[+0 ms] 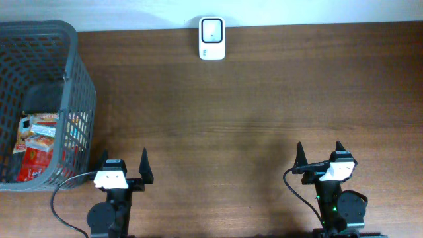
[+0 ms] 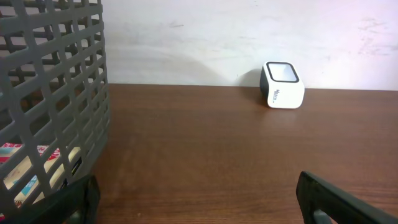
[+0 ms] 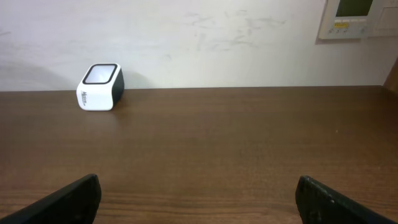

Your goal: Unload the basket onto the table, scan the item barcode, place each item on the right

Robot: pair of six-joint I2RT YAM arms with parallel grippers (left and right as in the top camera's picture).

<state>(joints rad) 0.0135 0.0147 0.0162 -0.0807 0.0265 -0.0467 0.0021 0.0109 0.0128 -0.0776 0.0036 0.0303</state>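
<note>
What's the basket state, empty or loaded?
Loaded. The basket holds several red-and-white packets, visible through its open top and its mesh wall. Exact count: cannot tell.

Grey grid basket [image 1: 80, 79], red-and-white packets [image 1: 38, 135] (bit of blue too), white scanner [image 1: 212, 38] with black back, dark brown woodgrain table [image 1: 264, 106].

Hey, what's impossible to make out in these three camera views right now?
Barcodes on the packets: overhead, too small; left wrist, screened by the basket mesh.
Basket's left side: overhead, cut off by the picture edge.
The dark thing in the basket: overhead, in shadow, unidentifiable.
Print on the scanner: every view, too small.
</note>
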